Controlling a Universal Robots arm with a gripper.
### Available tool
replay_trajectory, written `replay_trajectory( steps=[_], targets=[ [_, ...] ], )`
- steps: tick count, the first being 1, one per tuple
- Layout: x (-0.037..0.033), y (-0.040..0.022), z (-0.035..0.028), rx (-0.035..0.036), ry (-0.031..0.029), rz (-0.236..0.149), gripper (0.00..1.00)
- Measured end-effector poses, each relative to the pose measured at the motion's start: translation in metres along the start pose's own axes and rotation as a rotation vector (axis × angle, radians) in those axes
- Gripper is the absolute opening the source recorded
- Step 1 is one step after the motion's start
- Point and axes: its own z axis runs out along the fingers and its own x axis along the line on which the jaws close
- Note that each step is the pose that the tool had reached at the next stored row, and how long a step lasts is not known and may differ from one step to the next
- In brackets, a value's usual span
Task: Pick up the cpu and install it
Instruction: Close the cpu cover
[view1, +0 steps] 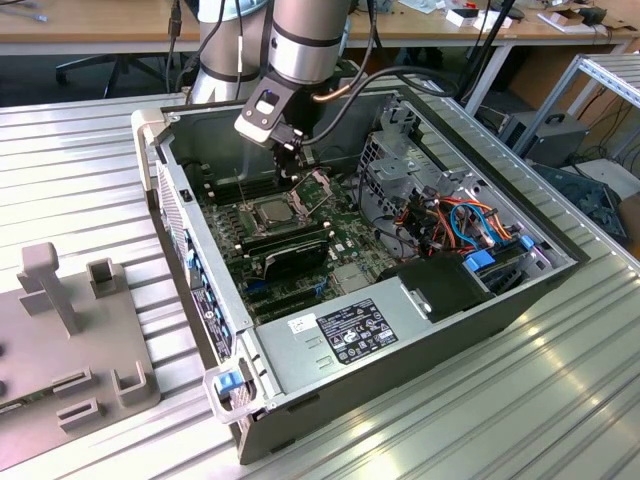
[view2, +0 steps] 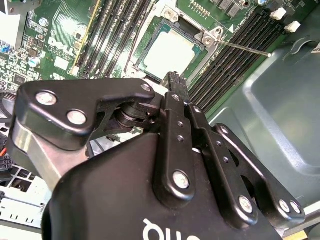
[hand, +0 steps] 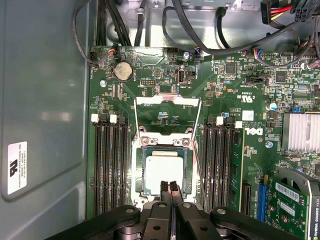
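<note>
The cpu, a small square chip with a pale silver top, lies flat inside the socket on the green motherboard. The exterior view has the cpu in the middle of the open computer case. My gripper hovers just above one edge of the chip, fingers pressed together with nothing between them. In the second wrist view, the black fingertips end right beside the cpu. The hinged retention frame stands open beyond the socket.
Black memory slots flank the socket on both sides. A thin metal lever sticks out near the socket. The power supply, cables and drive cage crowd the case. A grey fixture sits at the exterior view's left.
</note>
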Motion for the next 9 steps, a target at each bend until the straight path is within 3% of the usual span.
replay_trajectory(
  steps=[9],
  targets=[
    [-0.0001,0.0012,-0.0004,0.0002,-0.0002,0.0,0.11]
  ],
)
